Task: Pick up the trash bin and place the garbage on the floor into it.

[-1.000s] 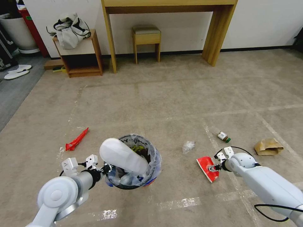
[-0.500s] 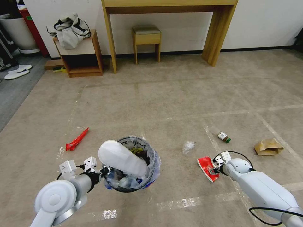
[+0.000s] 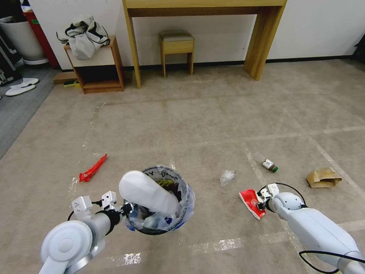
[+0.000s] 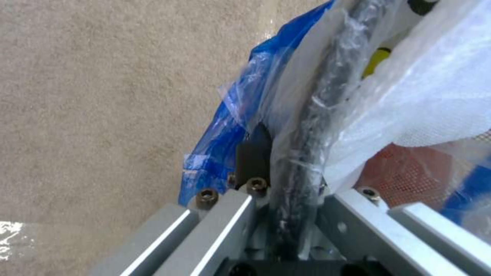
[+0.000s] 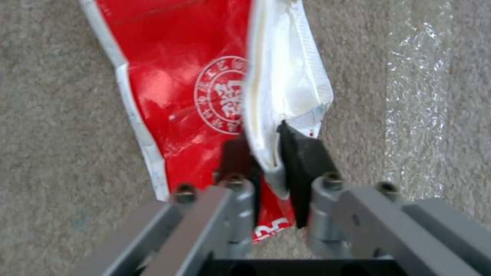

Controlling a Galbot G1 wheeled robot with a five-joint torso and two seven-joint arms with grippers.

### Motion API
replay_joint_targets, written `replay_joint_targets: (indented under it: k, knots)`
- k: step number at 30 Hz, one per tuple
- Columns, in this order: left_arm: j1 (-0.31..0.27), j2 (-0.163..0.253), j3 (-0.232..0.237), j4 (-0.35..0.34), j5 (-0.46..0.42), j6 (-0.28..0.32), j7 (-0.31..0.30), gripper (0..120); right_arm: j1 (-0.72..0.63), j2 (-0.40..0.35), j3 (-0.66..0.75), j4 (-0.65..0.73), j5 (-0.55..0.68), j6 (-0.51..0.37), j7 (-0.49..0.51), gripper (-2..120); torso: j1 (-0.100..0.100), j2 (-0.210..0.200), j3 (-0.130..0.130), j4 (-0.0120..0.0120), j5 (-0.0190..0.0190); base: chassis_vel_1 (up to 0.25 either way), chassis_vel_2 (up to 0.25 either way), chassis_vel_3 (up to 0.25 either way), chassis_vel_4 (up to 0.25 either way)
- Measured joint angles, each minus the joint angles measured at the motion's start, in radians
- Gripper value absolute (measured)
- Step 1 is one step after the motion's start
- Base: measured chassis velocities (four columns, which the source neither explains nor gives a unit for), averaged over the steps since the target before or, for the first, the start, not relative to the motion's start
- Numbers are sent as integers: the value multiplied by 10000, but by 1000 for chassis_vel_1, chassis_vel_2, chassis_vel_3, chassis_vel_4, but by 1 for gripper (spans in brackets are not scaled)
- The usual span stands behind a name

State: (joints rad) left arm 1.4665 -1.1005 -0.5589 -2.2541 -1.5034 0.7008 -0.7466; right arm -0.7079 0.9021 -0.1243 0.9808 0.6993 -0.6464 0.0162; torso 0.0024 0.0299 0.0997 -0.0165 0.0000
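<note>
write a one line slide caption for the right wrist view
Right gripper shut on the edge of a flat red and white foil wrapper, lying on the beige short-pile carpet.

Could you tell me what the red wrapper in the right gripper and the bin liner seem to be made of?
Red wrapper: likely glossy plastic film, shiny and creased, white inside. Bin liner: thin clear plastic with blue edging, crinkled and see-through.

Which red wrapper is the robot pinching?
The flat red wrapper in the right gripper, by the paper bag's side. The thin rolled wrapper lies untouched left of the bin.
</note>
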Motion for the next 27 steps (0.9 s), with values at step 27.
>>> replay_joint_targets:
  k: [27]
  knots:
    - [-313,693,198,19,-588,212,176,0,-1127,-3409,3033,8806,4888,1222,2879,0,1,-2,0,3,-5,0,0,0,0]
